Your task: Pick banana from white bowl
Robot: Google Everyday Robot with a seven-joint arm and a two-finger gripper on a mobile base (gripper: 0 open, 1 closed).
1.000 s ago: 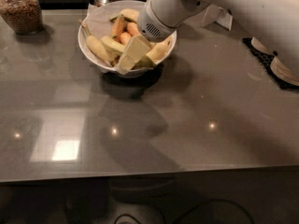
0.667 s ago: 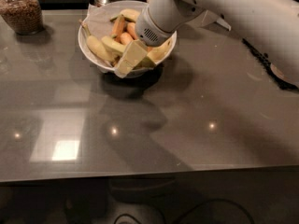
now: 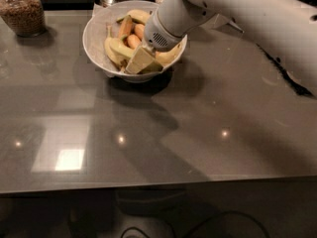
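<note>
Change: arm had swung lower over the table's 2 o'clock corner, while the gripper stayed at the same spot inside the bowl.
Gripper: down among the fruit at the bowl's 5 o'clock, tip pointing toward 7 o'clock.
Grip state: could not tell whether it was wide, narrow or holding anything, as the tip sat buried in the pile.
Banana: in the bowl, curving along the 8 o'clock side, just beside the gripper and apparently running under it.
Neighbours: carrots lay just past the tip toward 12 o'clock, touching the banana.
Bowl: on the table toward 11 o'clock.
Jar: at the far 10 o'clock corner, well apart.
Step in hand: probably closing on the banana before the lift.
Doing it well: take the banana across its middle, keep clear of the carrots and the rim, then lift straight up so the bowl does not drag.
</note>
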